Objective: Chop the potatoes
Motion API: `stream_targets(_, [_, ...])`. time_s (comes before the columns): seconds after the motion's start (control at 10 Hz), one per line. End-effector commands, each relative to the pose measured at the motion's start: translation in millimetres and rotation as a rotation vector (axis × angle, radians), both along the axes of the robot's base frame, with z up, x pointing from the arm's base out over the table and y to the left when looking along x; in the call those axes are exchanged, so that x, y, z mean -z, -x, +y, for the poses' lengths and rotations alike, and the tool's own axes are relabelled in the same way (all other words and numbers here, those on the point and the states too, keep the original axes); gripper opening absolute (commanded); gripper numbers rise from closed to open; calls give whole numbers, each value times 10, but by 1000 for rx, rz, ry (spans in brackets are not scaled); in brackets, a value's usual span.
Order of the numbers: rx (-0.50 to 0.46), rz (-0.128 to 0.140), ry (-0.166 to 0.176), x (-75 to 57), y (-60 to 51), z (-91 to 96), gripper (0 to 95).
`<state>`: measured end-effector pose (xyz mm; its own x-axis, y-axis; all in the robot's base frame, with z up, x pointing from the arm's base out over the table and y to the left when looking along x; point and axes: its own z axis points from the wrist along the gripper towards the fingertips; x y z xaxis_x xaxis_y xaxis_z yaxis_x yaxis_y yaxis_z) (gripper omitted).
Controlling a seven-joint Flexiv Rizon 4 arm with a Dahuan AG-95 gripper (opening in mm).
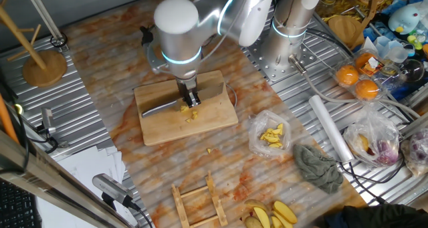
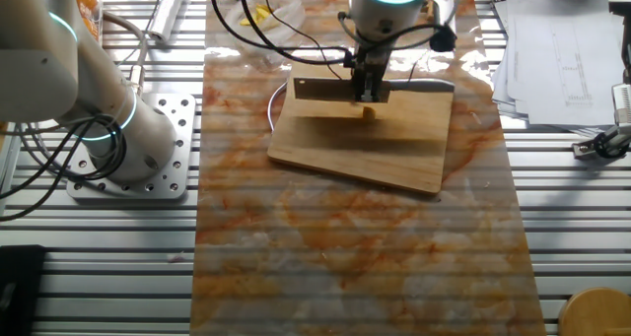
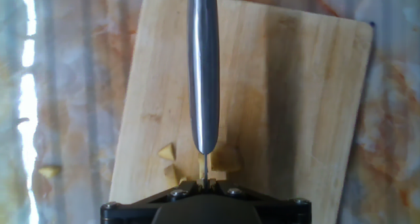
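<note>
table: marbled mat, board at its centre
knife: upright over the board
gripper: clenched on the knife blade
potatoes: chunks under the blade
risk: loose bits could scatter off the board, like one stray

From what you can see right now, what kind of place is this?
Probably a robotics lab bench set up for a kitchen task: the arm's base is bolted to a slatted metal table, with a wooden cutting board and potato chunks.

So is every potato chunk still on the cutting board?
No: one small potato chunk lies on the table, off the cutting board where the other chunks sit.
</note>
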<state>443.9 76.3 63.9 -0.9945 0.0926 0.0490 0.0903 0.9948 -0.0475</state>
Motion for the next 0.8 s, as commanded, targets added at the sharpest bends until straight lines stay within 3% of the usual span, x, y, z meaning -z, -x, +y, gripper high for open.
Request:
stream_targets(0.1, [-36,11,19,-18,6,-9,0])
stream_targets(0.8, [-40,5,19,16,-11,-86,0])
